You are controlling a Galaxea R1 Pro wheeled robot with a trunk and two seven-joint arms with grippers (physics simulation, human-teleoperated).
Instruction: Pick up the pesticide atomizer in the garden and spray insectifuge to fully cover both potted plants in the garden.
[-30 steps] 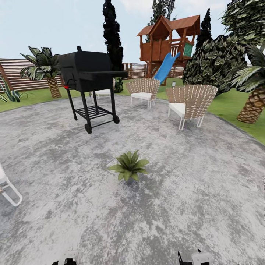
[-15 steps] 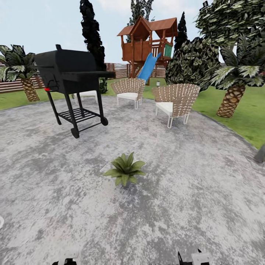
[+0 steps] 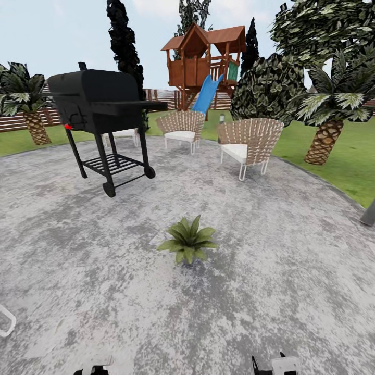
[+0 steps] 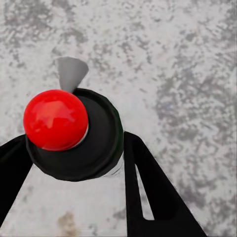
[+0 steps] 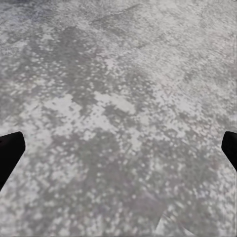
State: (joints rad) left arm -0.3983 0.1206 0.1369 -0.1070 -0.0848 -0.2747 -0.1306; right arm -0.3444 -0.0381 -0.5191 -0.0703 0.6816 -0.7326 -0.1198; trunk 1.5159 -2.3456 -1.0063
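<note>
The red-topped dark pesticide atomizer [image 4: 74, 136] is gripped by the left pincer [image 4: 74, 163]. The right pincer [image 5: 118, 148] is spread open over bare grey paving. Ahead of both, the green potted plant [image 3: 188, 241] is ringed by open patio [image 3: 291, 271].

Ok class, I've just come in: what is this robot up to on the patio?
The left gripper holds the pesticide atomizer, red top showing, over the grey patio. The right gripper is open and empty. One potted plant sits on the paving just ahead, facing the robot; no spraying is visible yet.
</note>
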